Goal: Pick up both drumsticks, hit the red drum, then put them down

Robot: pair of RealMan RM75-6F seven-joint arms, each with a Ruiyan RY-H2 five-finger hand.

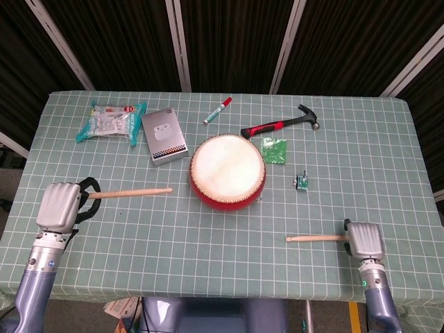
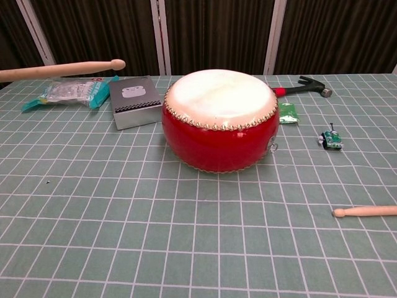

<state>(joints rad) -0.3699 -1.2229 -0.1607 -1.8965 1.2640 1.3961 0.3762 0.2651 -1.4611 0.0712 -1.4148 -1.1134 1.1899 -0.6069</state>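
Observation:
The red drum (image 1: 227,171) with its pale skin stands mid-table, and the chest view shows it (image 2: 220,121) close in front. My left hand (image 1: 59,207) grips the butt of one drumstick (image 1: 132,193), whose tip points right toward the drum. The chest view shows this stick (image 2: 62,68) held well above the cloth. The other drumstick (image 1: 316,238) lies flat on the table at the front right (image 2: 366,212). My right hand (image 1: 364,239) covers its butt end. Its fingers are hidden under the back of the hand.
A hammer (image 1: 281,125), a green packet (image 1: 274,150) and a small green toy (image 1: 301,182) lie right of the drum. A grey box (image 1: 164,135), a snack bag (image 1: 111,121) and a marker (image 1: 217,110) lie behind and left of it.

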